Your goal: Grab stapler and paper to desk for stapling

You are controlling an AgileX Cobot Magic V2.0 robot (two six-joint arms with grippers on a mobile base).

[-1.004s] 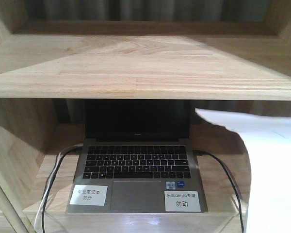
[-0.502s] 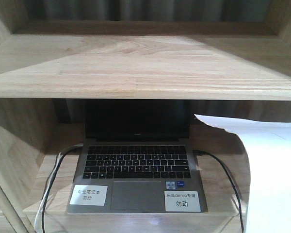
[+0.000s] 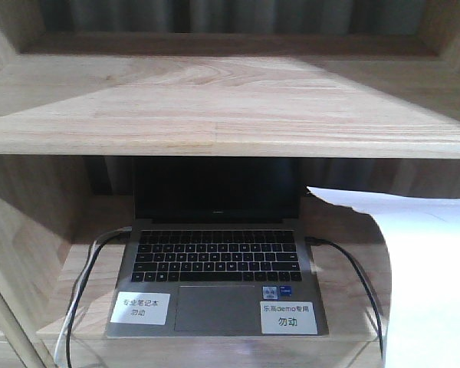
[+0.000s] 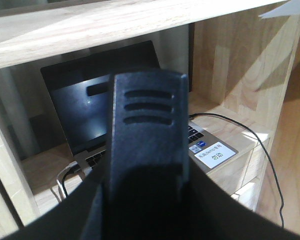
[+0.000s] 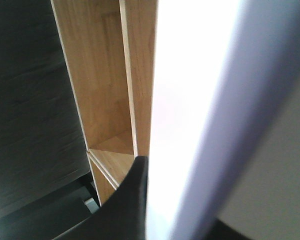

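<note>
Sheet: the plain white floppy sheet of paper hangs in the air at the right of the front view, its top edge curling over towards the laptop and its top left corner pointed. It lies on no surface. The lower part runs off the bottom and right of the picture.

Right pincer: the right pincer is closed on the sheet of paper. One black finger lies flat against the sheet's near face (the other side is washed out by glare).

Left pincer: the left pincer fills its own view with one broad black finger with three slots. I cannot tell how far it is open, nor whether it has hold of anything.

Shelf unit: the pale plank-wood shelf unit has a thick plank across the top and an open bay under it. One tip of the sheet shows by its upright side panel.

Laptop: a grey open laptop with a black keyboard and dark screen sits in the bay, well left of the sheet.

Labels: two small white printed labels are stuck on the palm rest, one on each side of the trackpad.

Cables: thin black cables leave both sides of the laptop and trail forward over the shelf edge. The right one passes just beside the sheet.
</note>
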